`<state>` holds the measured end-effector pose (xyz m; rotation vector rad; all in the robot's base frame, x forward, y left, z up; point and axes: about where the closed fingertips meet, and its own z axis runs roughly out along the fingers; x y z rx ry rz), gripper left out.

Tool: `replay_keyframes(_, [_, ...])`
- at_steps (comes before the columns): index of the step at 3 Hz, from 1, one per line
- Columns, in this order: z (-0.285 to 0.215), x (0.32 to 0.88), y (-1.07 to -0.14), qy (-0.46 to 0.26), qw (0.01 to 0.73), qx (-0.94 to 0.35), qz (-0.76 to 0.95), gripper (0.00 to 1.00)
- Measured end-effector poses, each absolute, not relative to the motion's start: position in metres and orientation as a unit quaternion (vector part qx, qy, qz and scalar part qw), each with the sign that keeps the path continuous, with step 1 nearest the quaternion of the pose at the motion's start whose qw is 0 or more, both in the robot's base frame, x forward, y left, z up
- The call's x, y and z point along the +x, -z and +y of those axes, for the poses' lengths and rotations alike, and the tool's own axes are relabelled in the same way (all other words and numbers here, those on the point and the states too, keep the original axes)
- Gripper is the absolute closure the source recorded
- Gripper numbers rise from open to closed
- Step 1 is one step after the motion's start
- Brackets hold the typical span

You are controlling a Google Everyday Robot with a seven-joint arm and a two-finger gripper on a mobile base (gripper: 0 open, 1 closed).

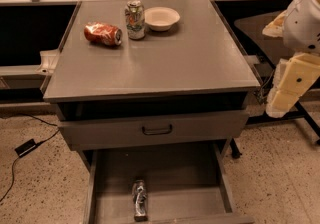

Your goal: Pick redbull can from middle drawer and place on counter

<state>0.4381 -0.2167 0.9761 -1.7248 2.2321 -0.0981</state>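
Observation:
The redbull can (139, 199), slim and silver-grey with dark markings, lies on its side near the front of the open middle drawer (190, 183), left of centre. The counter (165, 63) is the flat grey top of the cabinet above it. My gripper (281, 100) hangs at the right edge of the view, beside the cabinet's right front corner. It is above counter height, well away from the can and holding nothing that I can see.
A red-orange can (103, 33) lies on its side at the counter's back left. A green-and-white can (135, 19) stands beside a white bowl (161, 18). The upper drawer front with a dark handle (157, 129) is closed. A cable and adapter (25, 147) lie on the floor at left.

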Motion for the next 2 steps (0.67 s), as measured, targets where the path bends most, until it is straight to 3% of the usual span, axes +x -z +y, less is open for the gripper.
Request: replay_keyframes(2, [-0.204,0.437,-0.959,0.064,0.148,-0.643,0.749,0.0])
